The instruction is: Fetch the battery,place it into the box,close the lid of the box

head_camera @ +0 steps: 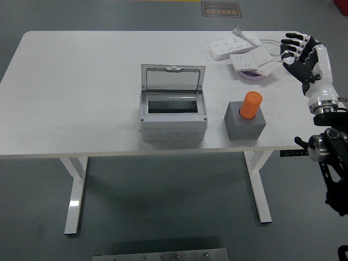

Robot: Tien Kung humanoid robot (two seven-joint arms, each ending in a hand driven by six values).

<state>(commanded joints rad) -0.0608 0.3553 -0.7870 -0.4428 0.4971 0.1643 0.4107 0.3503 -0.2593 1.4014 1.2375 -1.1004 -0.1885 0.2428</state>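
Orange battery (pixel 251 105) upright in grey holder (pixel 244 124), beside open-lidded box (pixel 173 120)

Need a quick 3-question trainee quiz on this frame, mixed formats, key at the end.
1. True or false: the lid of the grey box is shut.
2. The orange battery stands in: A) the grey box, B) the grey holder block, C) the right robot hand.
3. Fill in: the right robot hand, fingers spread, holds ____.

Key:
1. False, the lid stands raised.
2. B, upright in the block, right of the box.
3. Nothing; it hangs at the table's right edge near the white power strips, apart from the battery.
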